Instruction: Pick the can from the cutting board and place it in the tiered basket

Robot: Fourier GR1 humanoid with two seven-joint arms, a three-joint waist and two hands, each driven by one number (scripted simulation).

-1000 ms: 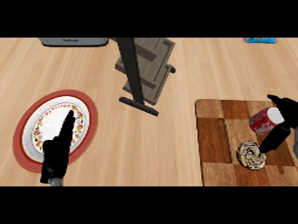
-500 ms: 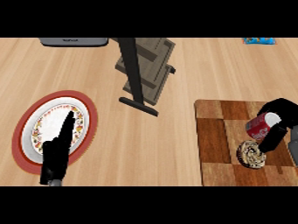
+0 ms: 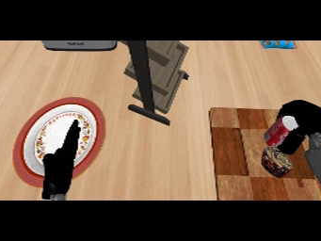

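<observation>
Wooden counter (image 3: 156, 164) fills the view, with a board (image 3: 236, 155) at the right. Over it the red can (image 3: 279, 132) leans, and the right hand (image 3: 308, 117) is curled round it from above, a hold that suits lifting it toward the basket (image 3: 159, 70), which stands well apart at the upper middle. Left hand (image 3: 60, 162) rests with straight fingers over the plate (image 3: 25, 141), out of the way.

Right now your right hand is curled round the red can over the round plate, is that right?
Not quite. The head view shows the right hand curled round the red can over the cutting board, not the plate. The plate lies at the left, under the open left hand.
</observation>
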